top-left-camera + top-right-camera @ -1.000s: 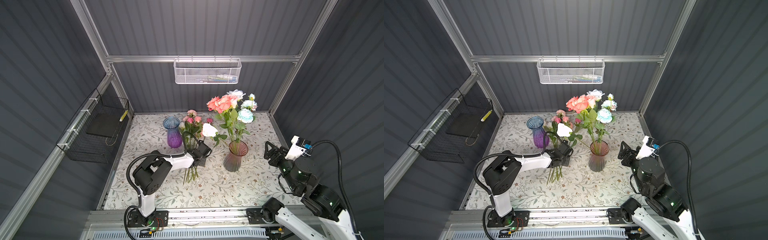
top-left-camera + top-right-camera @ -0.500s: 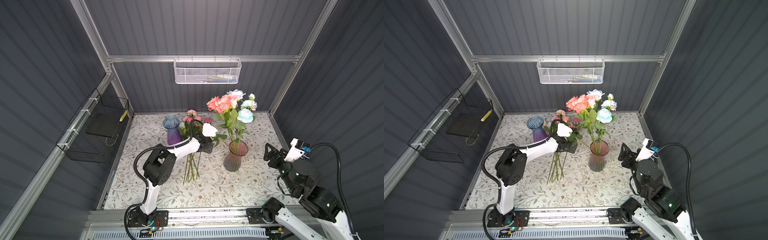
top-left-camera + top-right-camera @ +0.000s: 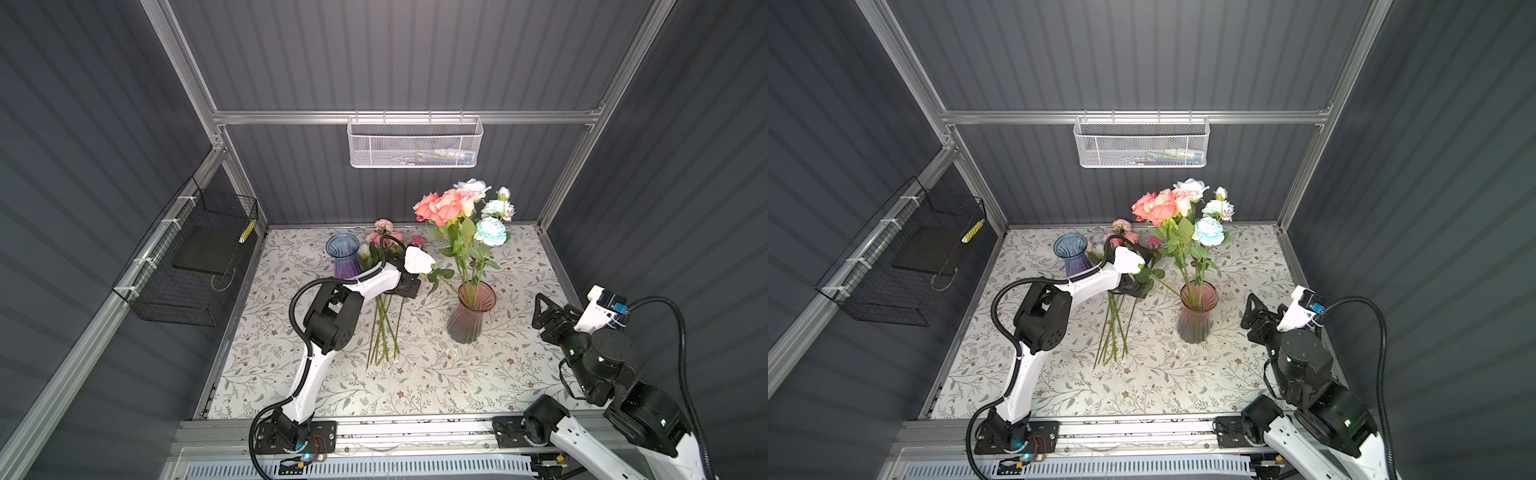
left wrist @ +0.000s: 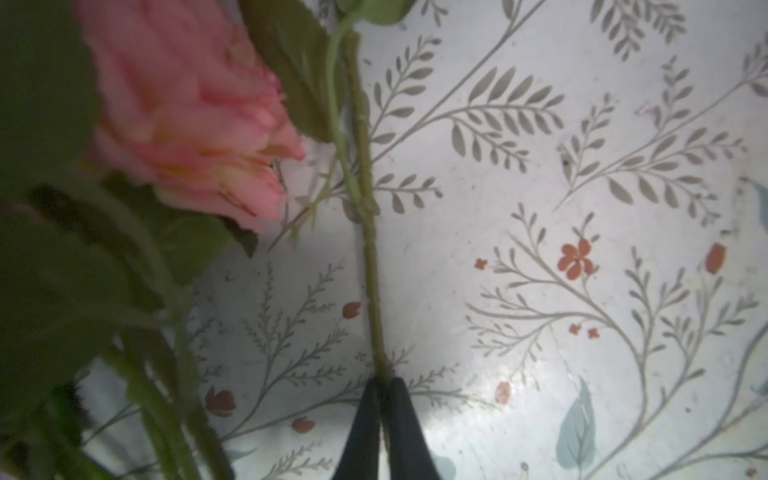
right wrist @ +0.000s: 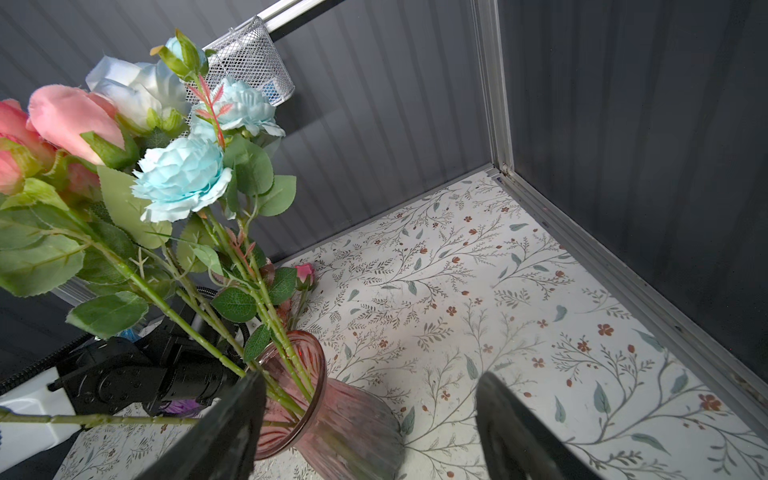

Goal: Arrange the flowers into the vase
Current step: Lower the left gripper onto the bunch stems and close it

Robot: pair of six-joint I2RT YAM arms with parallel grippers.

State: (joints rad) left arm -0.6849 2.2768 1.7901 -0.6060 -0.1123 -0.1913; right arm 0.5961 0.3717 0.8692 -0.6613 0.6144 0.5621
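Desk with floral paper carries everything, and both arms reach in from its front edge. On it, right of centre, the placed flowers stand upright in the pink vase. A blue vase near the back holds none. Just left of the pink vase lies the loose bunch, flat, its long axis running front to back. Its blooms point toward the back wall and its cut ends toward the front.

Over the bloom end of that bunch sits the left end effector. The left wrist view shows it clenched on one thin green stem, which runs straight away from the fingertips. A blurred pink bloom lies beside the stem; whether it tops this stem I cannot tell.

The right end effector is released, jaws wide, holding nothing, just right of the pink vase.

The vase lies to the right of the left end effector, so the stem's long tail likely must swing upright, cut end down.
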